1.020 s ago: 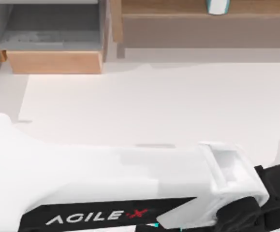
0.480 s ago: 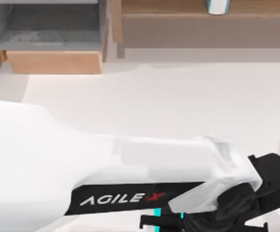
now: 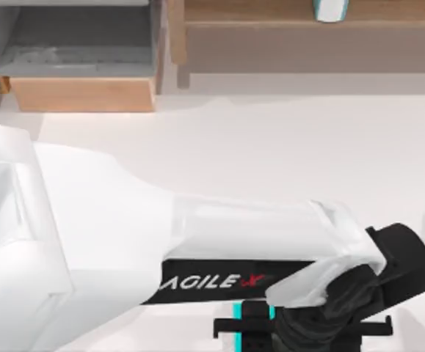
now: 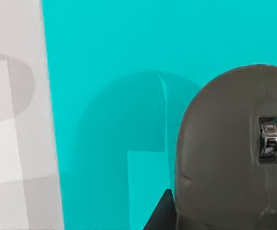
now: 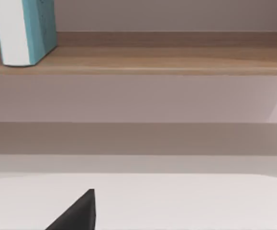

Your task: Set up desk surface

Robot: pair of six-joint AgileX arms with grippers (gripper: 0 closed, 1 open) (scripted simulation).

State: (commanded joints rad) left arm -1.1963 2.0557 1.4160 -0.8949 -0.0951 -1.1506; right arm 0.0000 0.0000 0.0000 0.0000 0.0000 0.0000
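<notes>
White matte worktop (image 3: 271, 154) spread wide across the top view, running from the wooden drawer (image 3: 80, 94) and wooden shelf (image 3: 271, 13) at the far edge down to the near edge. Bare over its middle and right.

Left arm laid low over the worktop from the left side toward the near right, with the left pincer (image 3: 300, 334) at the near edge above a cyan pad (image 3: 236, 328). Whether open or closed: cannot tell.

Left wrist view: cyan pad (image 4: 109, 72) lying flat on the worktop (image 4: 14, 143), grey mouse (image 4: 229, 153) resting on the pad, dark tip of the left pincer (image 4: 160, 215) just beside the mouse; touching or apart, cannot tell.

Right wrist view: black tip of the right pincer (image 5: 76, 213) over the worktop (image 5: 186, 201), facing the shelf (image 5: 167, 60). Open or closed: cannot tell. Teal-and-white upright object (image 5: 26, 28) standing on the shelf board.
</notes>
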